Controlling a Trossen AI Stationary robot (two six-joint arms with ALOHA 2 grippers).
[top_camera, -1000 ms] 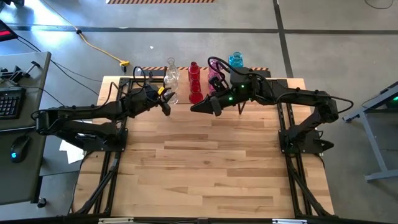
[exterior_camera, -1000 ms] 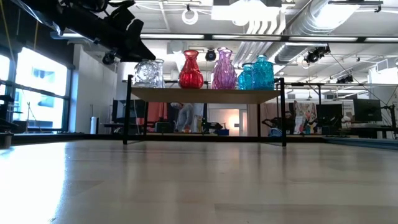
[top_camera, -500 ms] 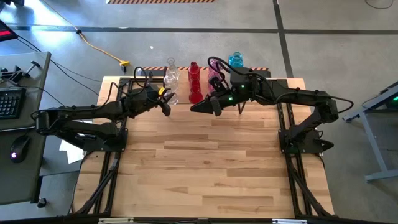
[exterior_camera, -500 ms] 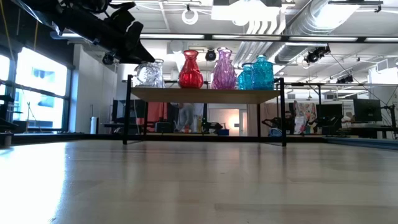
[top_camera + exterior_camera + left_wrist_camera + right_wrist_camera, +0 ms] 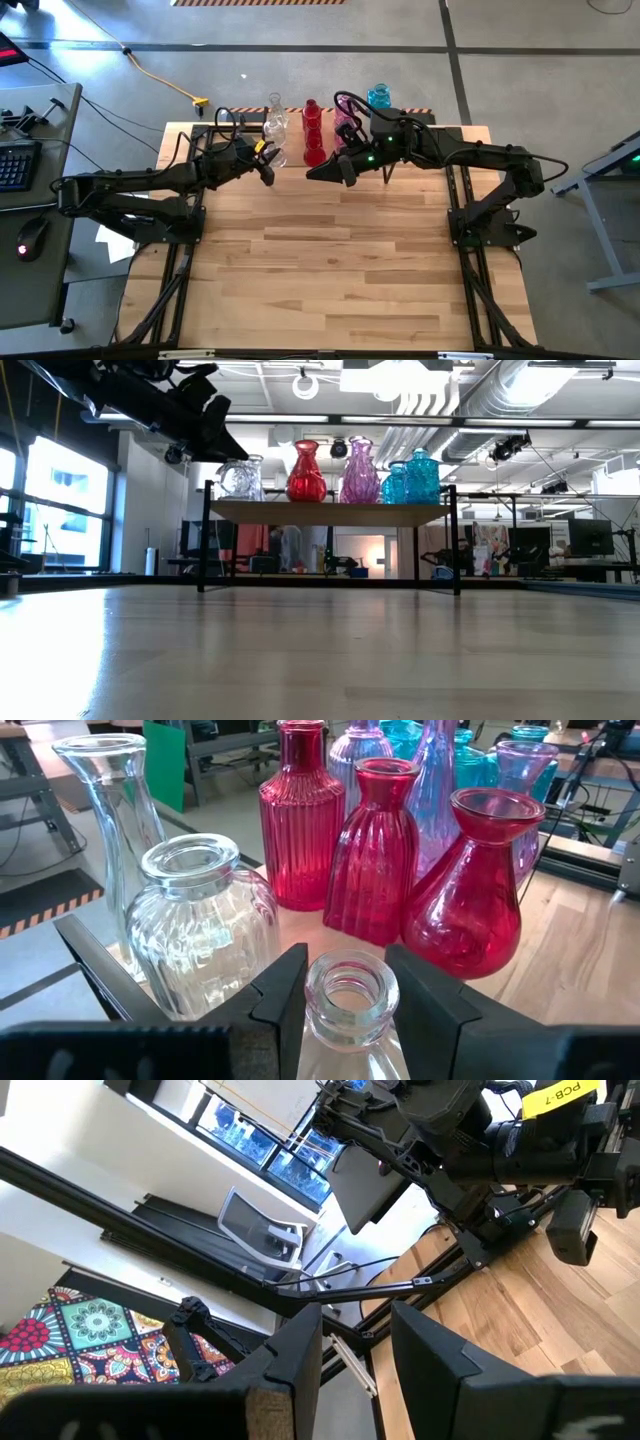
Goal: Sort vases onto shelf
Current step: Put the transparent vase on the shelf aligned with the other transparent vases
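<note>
A light-wood shelf (image 5: 330, 512) on black legs stands at the table's far edge. Clear, red (image 5: 306, 472), pink (image 5: 360, 472) and blue (image 5: 412, 476) vases stand on it in colour groups. My left gripper (image 5: 350, 1020) is at the shelf's left end, shut on a small clear vase (image 5: 238, 478). Just beyond that vase are a ribbed clear jar (image 5: 200, 925), a tall clear carafe (image 5: 105, 810) and three red vases (image 5: 382, 850). My right gripper (image 5: 318, 172) hangs before the shelf's middle, pointing toward the table's left. It is open, with nothing between its fingers (image 5: 300, 1355). My left gripper pinches the clear vase's narrow neck (image 5: 350, 982), just under the rim, between its two fingers. They come nearly level from the table's left and near side. The vase stands upright with its mouth up. It rests on the shelf.
The wide wooden tabletop (image 5: 340, 270) stretches from the shelf to the near edge. A desk with a keyboard (image 5: 15, 165) stands off the table's left. A yellow cable (image 5: 165, 80) lies on the floor behind. My left arm (image 5: 480, 1140) shows in the right wrist view.
</note>
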